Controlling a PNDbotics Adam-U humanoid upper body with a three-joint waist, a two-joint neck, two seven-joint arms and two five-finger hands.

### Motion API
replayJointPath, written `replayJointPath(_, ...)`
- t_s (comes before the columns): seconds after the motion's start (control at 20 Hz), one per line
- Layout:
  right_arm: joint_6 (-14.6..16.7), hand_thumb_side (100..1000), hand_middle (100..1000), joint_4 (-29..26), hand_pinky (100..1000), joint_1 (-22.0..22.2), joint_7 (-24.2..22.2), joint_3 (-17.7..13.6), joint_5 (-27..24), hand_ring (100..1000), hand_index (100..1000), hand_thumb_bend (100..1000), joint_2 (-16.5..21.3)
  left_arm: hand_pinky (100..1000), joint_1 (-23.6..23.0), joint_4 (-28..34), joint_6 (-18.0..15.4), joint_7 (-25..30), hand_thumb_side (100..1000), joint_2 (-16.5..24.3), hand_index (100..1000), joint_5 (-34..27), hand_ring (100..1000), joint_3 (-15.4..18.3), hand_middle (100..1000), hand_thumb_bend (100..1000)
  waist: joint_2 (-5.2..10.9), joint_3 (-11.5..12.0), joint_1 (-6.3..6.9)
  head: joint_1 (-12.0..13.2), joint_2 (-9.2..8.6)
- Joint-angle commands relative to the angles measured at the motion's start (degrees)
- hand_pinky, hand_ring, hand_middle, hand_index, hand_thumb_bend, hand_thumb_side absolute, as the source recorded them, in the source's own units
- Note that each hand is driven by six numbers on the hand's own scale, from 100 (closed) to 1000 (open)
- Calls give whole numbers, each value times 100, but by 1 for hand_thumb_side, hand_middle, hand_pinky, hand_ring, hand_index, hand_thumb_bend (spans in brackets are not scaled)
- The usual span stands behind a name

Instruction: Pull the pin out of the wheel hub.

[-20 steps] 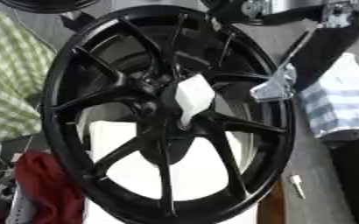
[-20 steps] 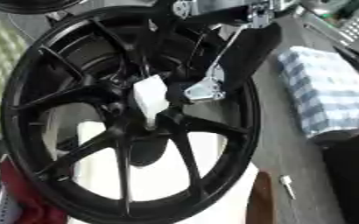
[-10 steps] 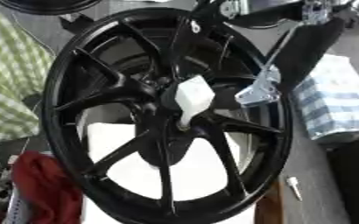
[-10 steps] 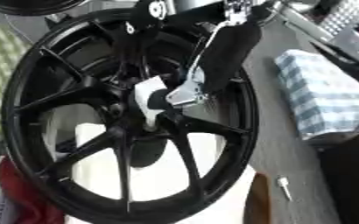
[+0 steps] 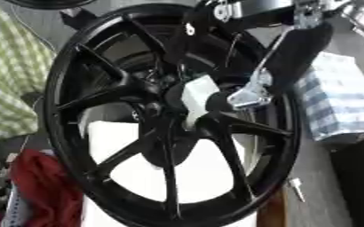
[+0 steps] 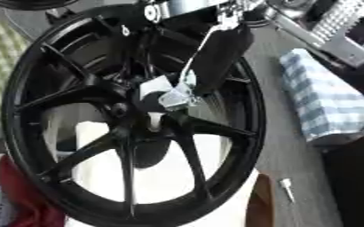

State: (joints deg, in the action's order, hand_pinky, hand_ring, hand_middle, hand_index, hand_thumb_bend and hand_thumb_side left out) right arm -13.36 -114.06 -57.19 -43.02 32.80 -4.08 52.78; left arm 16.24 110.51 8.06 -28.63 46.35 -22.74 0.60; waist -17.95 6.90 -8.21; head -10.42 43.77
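Reaching leftward, the right hand (image 5: 251, 93) now arrives beside the white pin (image 5: 197, 95) at the wheel hub (image 5: 169, 108); whether its fingers have closed is unclear, so extraction looks imminent.

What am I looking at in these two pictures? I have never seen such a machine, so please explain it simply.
Both pictures come from one stereo camera in a humanoid robot's head, looking down: its left eye and right eye, so they are nearly the same. The big black object is a car wheel with spokes. At its centre is the hub, with a white piece on it, probably the pin to be pulled. The robot's right hand reaches down from the upper right and is close to that piece; whether it grips it I cannot tell. The left hand is not visible. Around the wheel lie a blue checked cloth, a red cloth and a small metal bolt.
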Motion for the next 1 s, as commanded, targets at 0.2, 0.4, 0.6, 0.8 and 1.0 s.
replayJointPath(0.2, 20, 368, 828, -50, 898, 55, -76, -113, 159, 901, 888, 357, 191, 846, 88, 42, 0, -53, 780, 90, 742, -38, 659, 107, 605, 227, 31, 16, 48, -5, 34)
replayJointPath(0.4, 42, 343, 829, 32, 898, 112, -106, -133, 257, 901, 889, 377, 175, 846, 118, 47, -5, -62, 781, 85, 741, -44, 658, 105, 603, 227, -14, 31, 36, -28, 34)
replayJointPath(0.6, 62, 331, 827, 183, 896, 170, -88, -135, 327, 900, 887, 399, 161, 846, 108, 35, 3, -70, 785, 72, 739, -45, 657, 106, 600, 224, -66, 50, 17, -29, 34)
replayJointPath(0.8, 81, 321, 822, 225, 894, 198, -82, -132, 364, 899, 884, 412, 158, 845, 101, 14, -4, -99, 786, 60, 738, -66, 653, 124, 597, 224, -99, 60, 0, -20, 34)
replayJointPath(1.0, 101, 309, 817, 276, 893, 229, -80, -117, 439, 899, 881, 423, 142, 845, 98, 2, -2, -108, 790, 49, 737, -74, 652, 122, 595, 221, -131, 77, -20, -25, 34)
